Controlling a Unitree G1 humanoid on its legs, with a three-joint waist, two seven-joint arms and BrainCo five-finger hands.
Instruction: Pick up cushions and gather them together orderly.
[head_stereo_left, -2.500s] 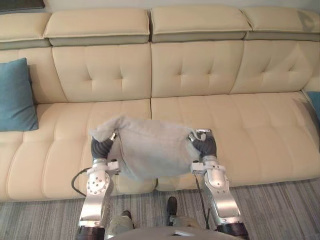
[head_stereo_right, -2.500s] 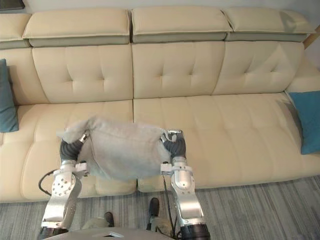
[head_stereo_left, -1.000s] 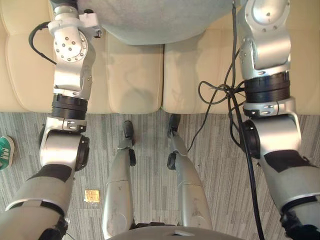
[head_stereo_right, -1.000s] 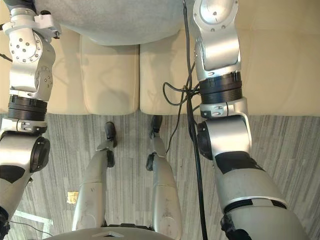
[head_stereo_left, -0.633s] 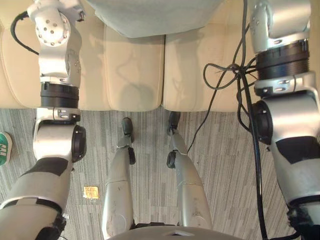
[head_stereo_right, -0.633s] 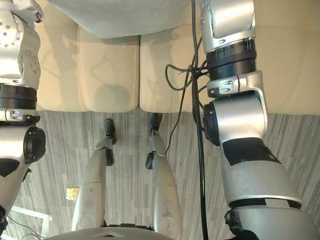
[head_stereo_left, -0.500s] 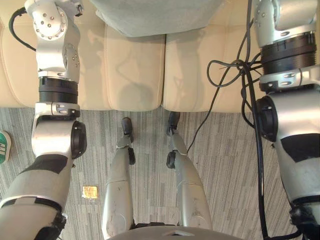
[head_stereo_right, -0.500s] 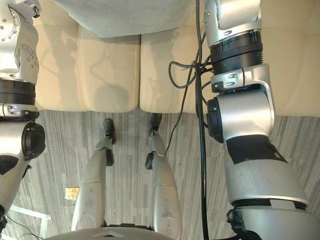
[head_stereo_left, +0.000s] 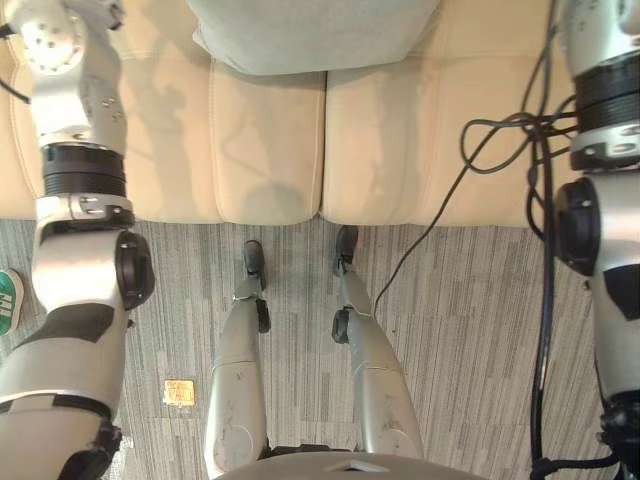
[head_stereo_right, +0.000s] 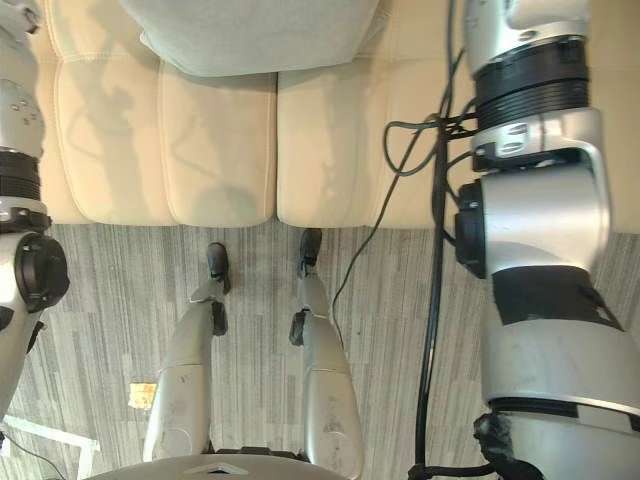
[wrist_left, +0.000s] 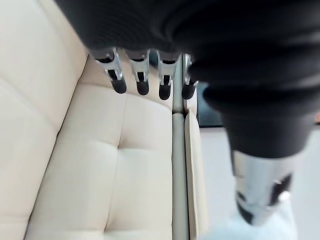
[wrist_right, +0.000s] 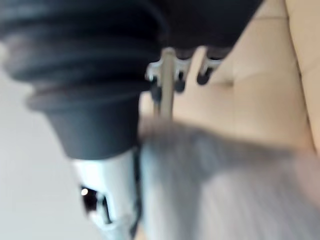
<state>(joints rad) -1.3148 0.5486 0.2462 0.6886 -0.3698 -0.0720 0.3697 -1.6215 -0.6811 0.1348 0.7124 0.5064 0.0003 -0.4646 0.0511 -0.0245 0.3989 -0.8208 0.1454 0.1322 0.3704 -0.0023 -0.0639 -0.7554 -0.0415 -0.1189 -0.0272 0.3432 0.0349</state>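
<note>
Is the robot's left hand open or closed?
Open: the left hand has straight fingers over the cream sofa.

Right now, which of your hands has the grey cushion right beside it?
The right hand: the grey cushion sits close beside it in its wrist view. The left hand faces cream sofa.

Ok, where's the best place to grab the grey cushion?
Probably at its two side ends, pressed inward from left and right together: the grey cushion is broad and looks soft, lying crosswise over the sofa seat, with no handle to pinch.
</note>
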